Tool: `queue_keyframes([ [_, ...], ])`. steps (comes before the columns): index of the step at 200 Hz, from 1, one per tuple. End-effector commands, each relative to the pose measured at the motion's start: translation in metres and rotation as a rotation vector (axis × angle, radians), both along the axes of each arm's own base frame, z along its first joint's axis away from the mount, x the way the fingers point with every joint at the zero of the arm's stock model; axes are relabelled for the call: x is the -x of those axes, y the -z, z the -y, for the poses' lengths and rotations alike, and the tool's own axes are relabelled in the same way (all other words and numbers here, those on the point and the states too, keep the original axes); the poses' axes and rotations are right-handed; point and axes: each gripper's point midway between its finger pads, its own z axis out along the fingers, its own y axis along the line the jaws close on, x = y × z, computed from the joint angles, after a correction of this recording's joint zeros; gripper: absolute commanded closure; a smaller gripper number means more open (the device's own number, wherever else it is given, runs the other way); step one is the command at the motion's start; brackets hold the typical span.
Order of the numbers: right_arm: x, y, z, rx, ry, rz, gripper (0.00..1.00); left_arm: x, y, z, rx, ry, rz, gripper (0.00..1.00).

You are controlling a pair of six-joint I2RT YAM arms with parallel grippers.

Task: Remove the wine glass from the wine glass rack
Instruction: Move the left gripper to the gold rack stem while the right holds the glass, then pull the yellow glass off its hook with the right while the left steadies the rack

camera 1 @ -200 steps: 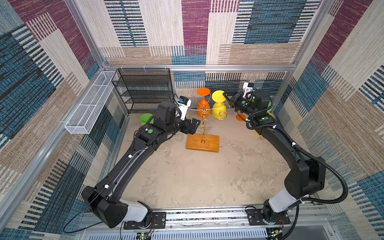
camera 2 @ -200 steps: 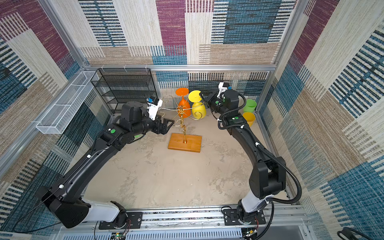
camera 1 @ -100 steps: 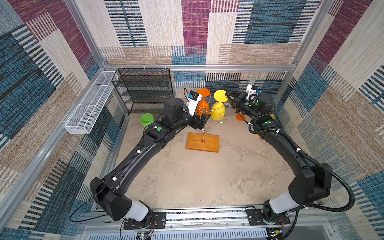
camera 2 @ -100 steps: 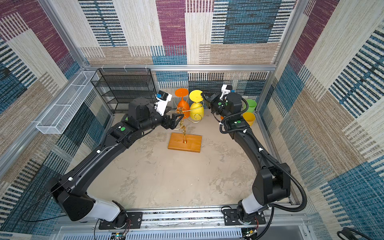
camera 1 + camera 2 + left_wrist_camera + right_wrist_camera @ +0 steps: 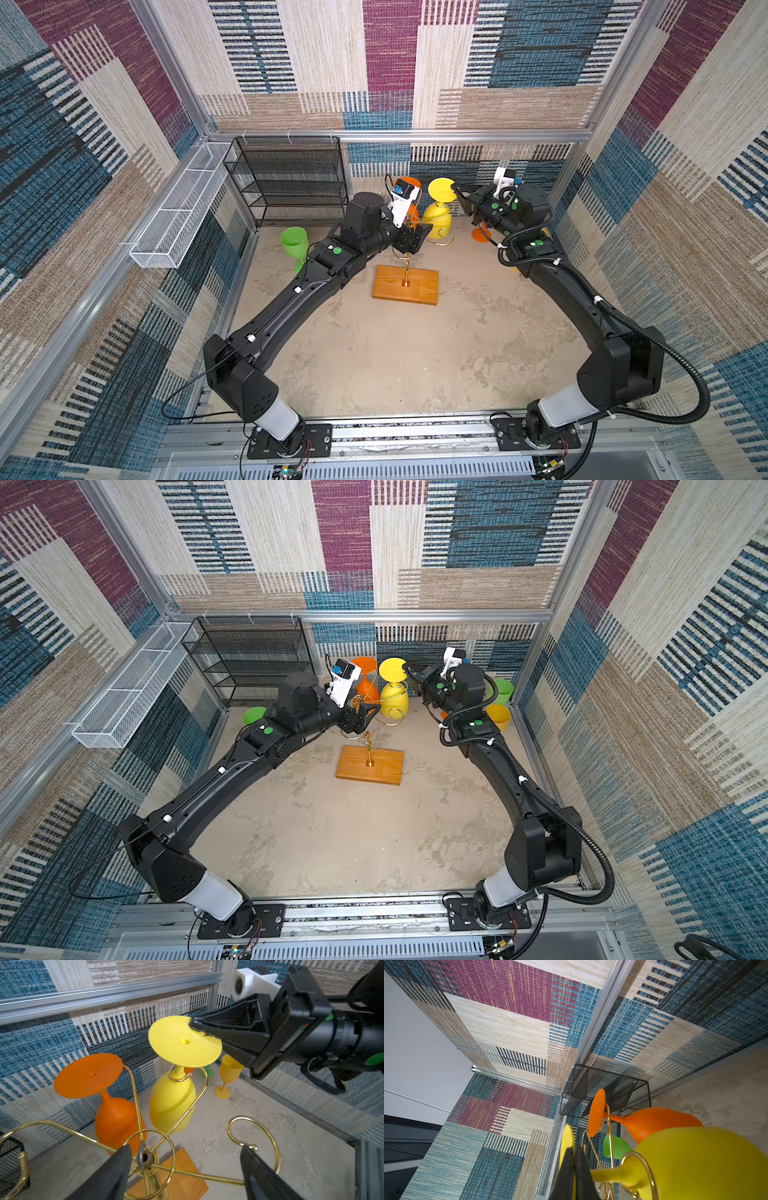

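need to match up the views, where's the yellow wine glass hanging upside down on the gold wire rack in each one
Top view: yellow plastic wine glass, back centre, near the rear wall.
Top view: same spot, back centre.
Left wrist: mid-picture, beside the orange plastic wine glass.
Right wrist: close up and large, in front of the orange one.
Shared landmark: the orange glass hanging beside it.

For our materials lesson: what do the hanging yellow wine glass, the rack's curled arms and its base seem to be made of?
Yellow wine glass: probably plastic; opaque, matte, with a moulding dimple in its foot.
Curled arms: thin metal wire, glossy gold finish.
Base: looks like wood; orange-brown, faint grain.
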Motion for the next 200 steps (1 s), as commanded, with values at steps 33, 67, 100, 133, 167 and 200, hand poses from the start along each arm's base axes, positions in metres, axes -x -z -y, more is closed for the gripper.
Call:
queue_keyframes([
  [33, -0.008, 0.017, -0.004, 0.068, -0.003, -0.021, 1.0, -0.004, -0.001, -0.011, -0.033, -0.052, 0.031, 0.15],
  [67, -0.009, 0.023, -0.003, 0.089, 0.001, -0.03, 1.0, -0.004, 0.008, -0.014, -0.049, -0.068, 0.017, 0.15],
  [100, -0.005, 0.024, 0.001, 0.105, 0.018, -0.029, 1.0, -0.007, 0.014, -0.015, -0.063, -0.081, 0.001, 0.16],
  [133, -0.003, 0.021, 0.011, 0.107, 0.067, -0.014, 1.0, -0.007, 0.016, -0.014, -0.06, -0.081, -0.011, 0.16],
  [167, -0.006, 0.012, 0.021, 0.095, 0.091, 0.008, 1.0, -0.007, 0.019, -0.015, -0.067, -0.085, -0.023, 0.17],
  [200, -0.006, 0.008, 0.03, 0.097, 0.111, 0.017, 1.0, -0.006, 0.019, -0.018, -0.071, -0.095, -0.025, 0.17],
])
